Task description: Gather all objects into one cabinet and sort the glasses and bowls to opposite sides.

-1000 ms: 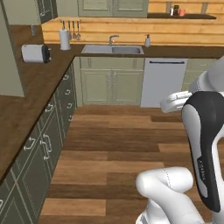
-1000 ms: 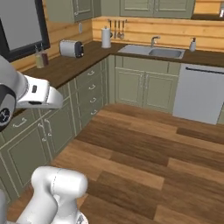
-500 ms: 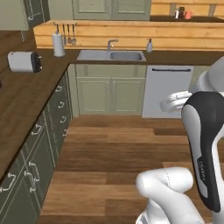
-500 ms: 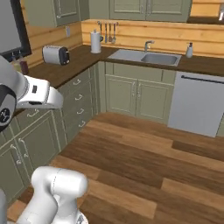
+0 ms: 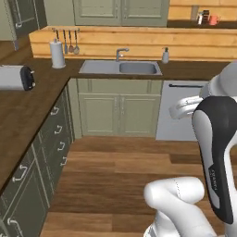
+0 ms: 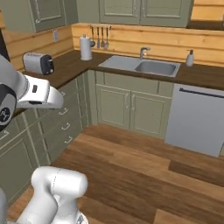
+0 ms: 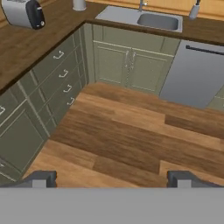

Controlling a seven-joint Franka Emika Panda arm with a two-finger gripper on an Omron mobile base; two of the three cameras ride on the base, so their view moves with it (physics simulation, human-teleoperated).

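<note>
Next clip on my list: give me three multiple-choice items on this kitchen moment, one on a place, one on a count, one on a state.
1. Where does the silver toaster with the dark end stand?
A. on the dark wooden counter left of the sink
B. inside the sink
C. on the floor

2. How many utensils hang on the wooden wall strip beside the white paper towel roll?
A. one
B. four
C. six

3. How do the jaws of the gripper stand?
A. shut on a cup
B. shut on nothing
C. open, holding nothing

Answers:
1 A: the toaster sits on the dark wooden counter, left of the grey steel sink.
2 B: four utensils hang in a row beside the roll.
3 C: in the hand view the two dark finger tips stand far apart, with wooden floor between them.
</note>
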